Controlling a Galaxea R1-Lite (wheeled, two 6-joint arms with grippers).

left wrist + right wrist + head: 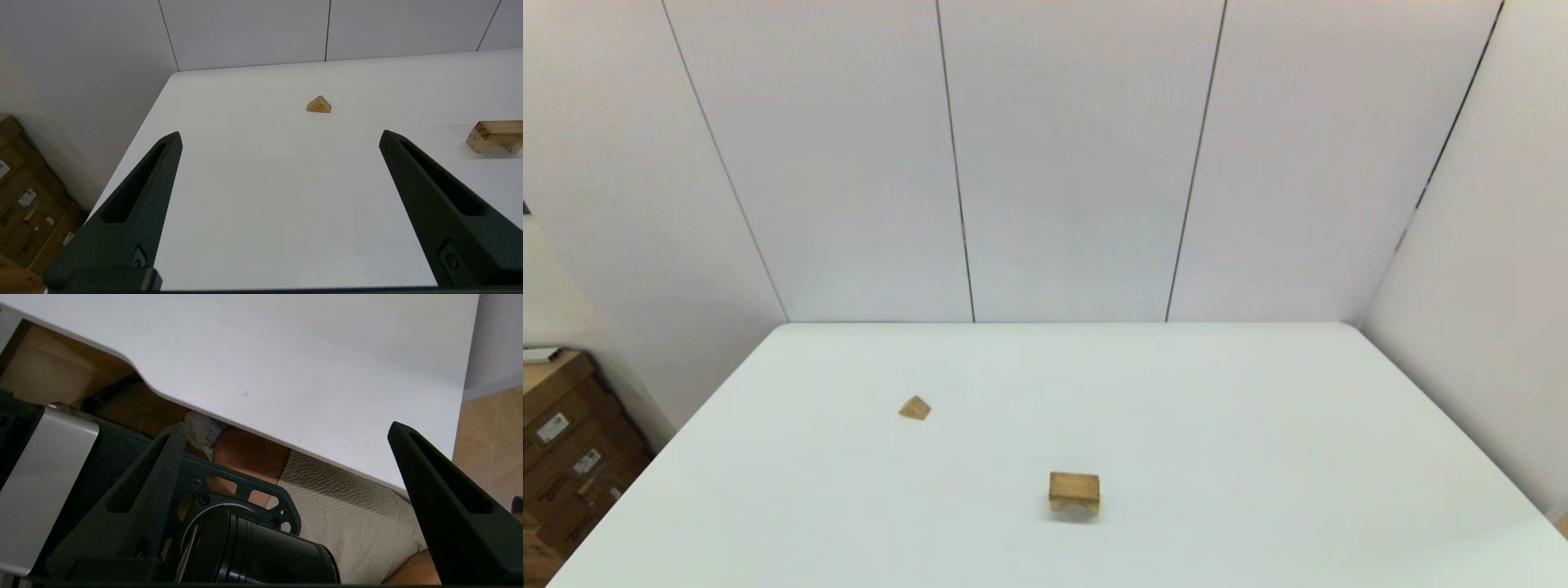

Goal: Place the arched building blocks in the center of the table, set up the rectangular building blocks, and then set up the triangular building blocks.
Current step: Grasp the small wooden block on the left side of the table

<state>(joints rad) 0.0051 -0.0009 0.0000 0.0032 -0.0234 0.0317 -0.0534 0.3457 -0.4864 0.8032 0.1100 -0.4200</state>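
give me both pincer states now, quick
Left pincer: open, holding nothing, above the table.
Right pincer: open, holding nothing, parked by the table's edge.

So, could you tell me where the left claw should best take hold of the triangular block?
Come from above and pinch the triangular block low across its two flat end faces. Its sloped sides meet in a peak, so fingers closing there would likely slip. The open left claw already faces it.
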